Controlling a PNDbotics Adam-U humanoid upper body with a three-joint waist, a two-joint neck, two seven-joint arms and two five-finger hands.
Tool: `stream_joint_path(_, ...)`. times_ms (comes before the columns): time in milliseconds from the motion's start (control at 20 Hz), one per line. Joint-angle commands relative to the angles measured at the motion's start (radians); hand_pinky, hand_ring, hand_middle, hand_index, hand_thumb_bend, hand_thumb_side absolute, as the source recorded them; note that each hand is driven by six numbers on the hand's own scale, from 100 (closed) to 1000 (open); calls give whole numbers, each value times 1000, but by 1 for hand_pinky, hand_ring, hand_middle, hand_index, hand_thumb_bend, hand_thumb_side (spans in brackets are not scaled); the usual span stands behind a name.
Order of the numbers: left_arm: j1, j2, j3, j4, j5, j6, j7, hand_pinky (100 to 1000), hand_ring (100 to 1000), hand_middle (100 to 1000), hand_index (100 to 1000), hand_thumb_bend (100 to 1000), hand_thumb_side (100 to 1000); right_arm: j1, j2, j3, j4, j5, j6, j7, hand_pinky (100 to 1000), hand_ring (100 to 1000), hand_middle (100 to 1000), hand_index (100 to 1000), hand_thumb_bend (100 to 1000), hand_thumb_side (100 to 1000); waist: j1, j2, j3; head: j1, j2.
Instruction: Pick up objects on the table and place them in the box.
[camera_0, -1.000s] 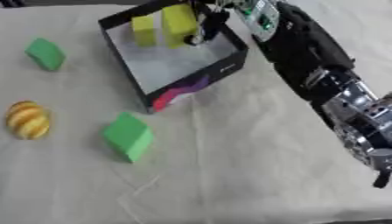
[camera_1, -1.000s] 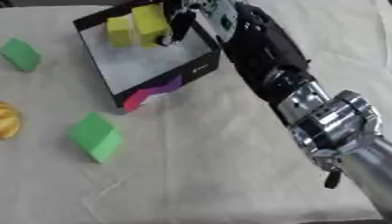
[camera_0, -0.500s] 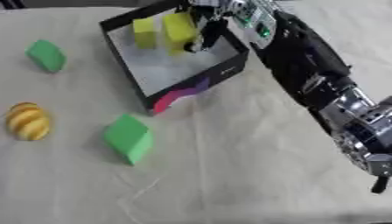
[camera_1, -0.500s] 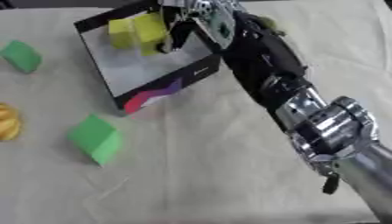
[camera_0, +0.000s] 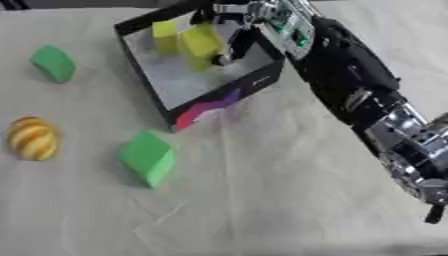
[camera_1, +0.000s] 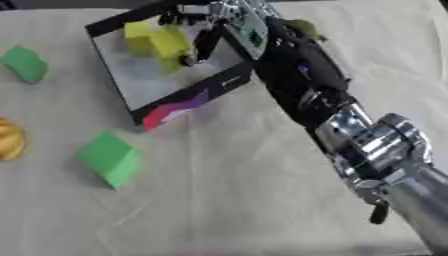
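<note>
Fingers of the right hand (camera_0: 234, 37) are tilted and empty over the box (camera_0: 262, 80), beside a yellow block (camera_0: 201, 42). The nearest green block (camera_0: 147, 157) lies well apart, toward the robot's left and nearer its body

You've got a tabletop (camera_0: 289, 200) w/ a pale beige cloth over it, creased & wrinkled near the front. Light's soft & even, shadows faint. A dark strip runs along the far edge at top left; can't tell what it is.

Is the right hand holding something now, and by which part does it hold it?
No, it holds nothing. The right hand is over the box beside a yellow block, but its fingers have let go of the block.
</note>
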Motion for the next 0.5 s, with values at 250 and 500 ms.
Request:
stream_joint_path(250, -3, 24, 8, -18, -4, 4, 5, 705, 627, 675, 715, 363, 537, -20, -28, -15, -48, 5, 17, -50, 871, 883, 842, 917, 398, 100, -2, -14, -7, -1, -7)
stream_joint_path(500, 7, 35, 13, -18, -8, 3, 11, 705, 627, 673, 715, 363, 532, -21, -79, -8, -121, -77, 49, -24, 861, 877, 840, 911, 401, 100, -5, -26, -24, 12, 8)
